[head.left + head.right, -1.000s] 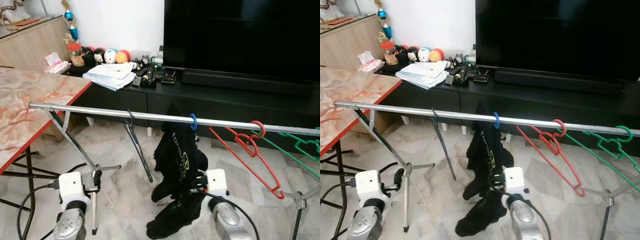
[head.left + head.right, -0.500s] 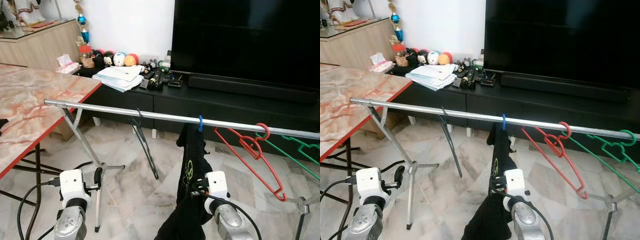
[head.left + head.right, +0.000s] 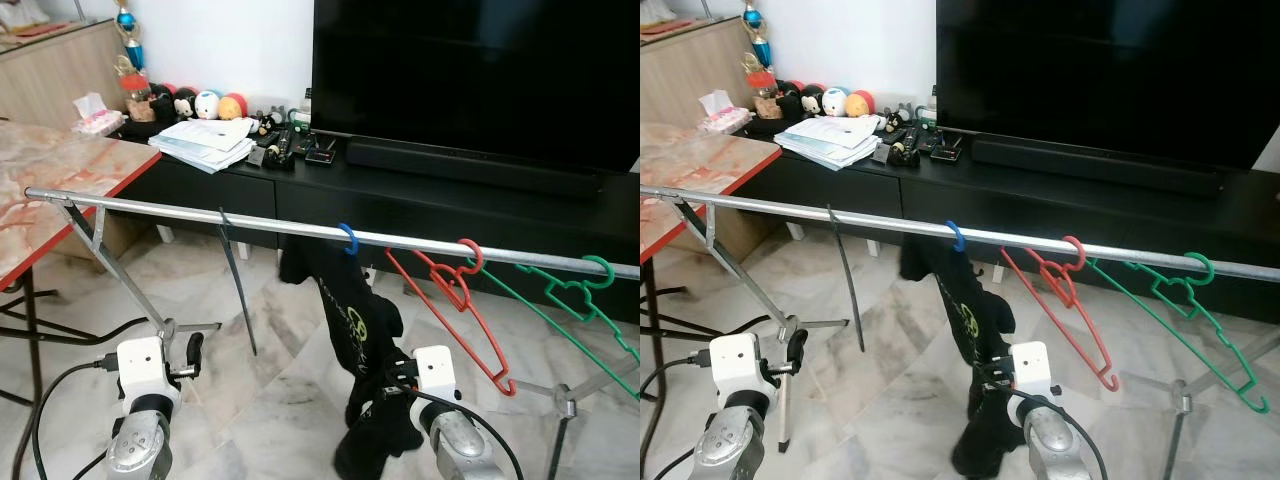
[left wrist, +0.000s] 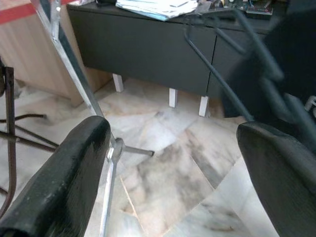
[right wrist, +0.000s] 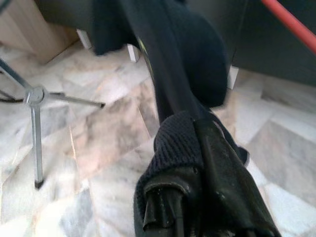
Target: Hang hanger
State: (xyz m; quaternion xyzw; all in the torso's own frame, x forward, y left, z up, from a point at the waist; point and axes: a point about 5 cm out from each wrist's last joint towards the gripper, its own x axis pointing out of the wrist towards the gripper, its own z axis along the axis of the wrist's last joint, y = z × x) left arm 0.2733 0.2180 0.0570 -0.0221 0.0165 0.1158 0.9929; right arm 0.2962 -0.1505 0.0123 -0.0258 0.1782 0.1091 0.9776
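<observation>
The blue-hooked hanger (image 3: 347, 238) carrying the black printed garment (image 3: 345, 320) is hooked on the long silver metal rail (image 3: 180, 212), between a dark bare hanger (image 3: 236, 290) and a red plastic hanger (image 3: 445, 300). The garment's long axis runs down from the rail to the right gripper (image 5: 197, 197), which is clamped on its bunched lower end; that arm is plainly the nearer. The left gripper (image 4: 173, 163) hangs below the rail's other end with its fingers spread wide and nothing between them. The right wrist view shows the cloth wrapped over the black fingers (image 5: 222, 182); the head views show the hook's seat on the rail.
</observation>
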